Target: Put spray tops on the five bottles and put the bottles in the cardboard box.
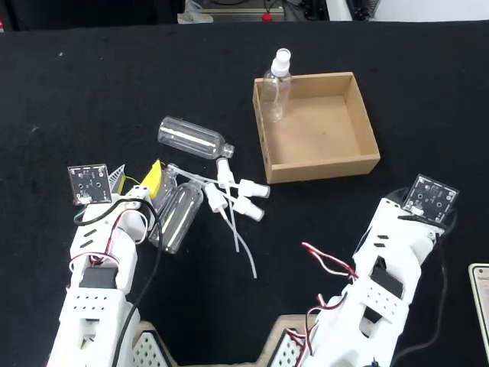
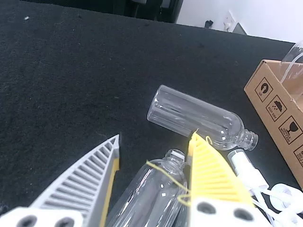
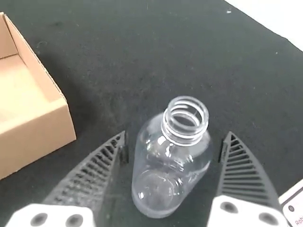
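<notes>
The box (image 1: 321, 170) holds one upright bottle (image 1: 276, 88) in its far left corner. Left of the box lies a second bottle (image 1: 191, 138). Before it lie the spray tops (image 1: 238, 196), with two bottles (image 1: 177, 215) to their left. Another bottle (image 3: 171, 165) sits between the right gripper (image 3: 177, 137) fingers.

A black, cloth-like tabletop (image 1: 92, 92) covers nearly the whole high view, and it also forms the ground in the left wrist view (image 2: 71, 61) and the right wrist view (image 3: 142, 47). A tiny pale speck (image 1: 61, 54) lies on it in the upper left of the high view. Past its far edge, at the top centre, grey clutter sits with a small red object (image 1: 266, 15), and a white surface (image 1: 428, 9) fills the top right corner. A flat white card (image 1: 481, 294) lies at the right edge, lower down. In the left wrist view, a white wall (image 2: 265, 16) stands at the upper right.
</notes>
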Robot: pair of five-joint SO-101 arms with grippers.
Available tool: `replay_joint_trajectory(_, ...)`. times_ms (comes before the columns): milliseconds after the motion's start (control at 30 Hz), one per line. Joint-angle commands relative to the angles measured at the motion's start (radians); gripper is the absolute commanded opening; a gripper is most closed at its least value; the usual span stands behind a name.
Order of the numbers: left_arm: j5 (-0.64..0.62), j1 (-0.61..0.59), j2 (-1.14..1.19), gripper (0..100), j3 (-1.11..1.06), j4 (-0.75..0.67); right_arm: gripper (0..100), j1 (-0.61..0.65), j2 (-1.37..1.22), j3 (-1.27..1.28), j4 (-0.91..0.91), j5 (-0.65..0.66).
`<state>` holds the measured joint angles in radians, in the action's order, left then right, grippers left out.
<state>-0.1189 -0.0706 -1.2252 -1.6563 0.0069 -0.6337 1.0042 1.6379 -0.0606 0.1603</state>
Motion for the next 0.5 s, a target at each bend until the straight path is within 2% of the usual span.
replay_joint_trajectory(0, 0.008, 0.013, -0.014, 23, 0.013, -0.028, 28.9, 0.009, 0.012, -0.007, -0.031, -0.008)
replay_joint_trajectory(133, 0.008, 0.013, -0.014, 23, 0.012, -0.028, 28.9, 0.009, 0.012, -0.005, -0.095, -0.008)
replay_joint_trajectory(467, 0.008, 0.013, -0.014, 23, 0.012, -0.028, 28.9, 0.014, 0.01, -0.005, -0.1, -0.008)
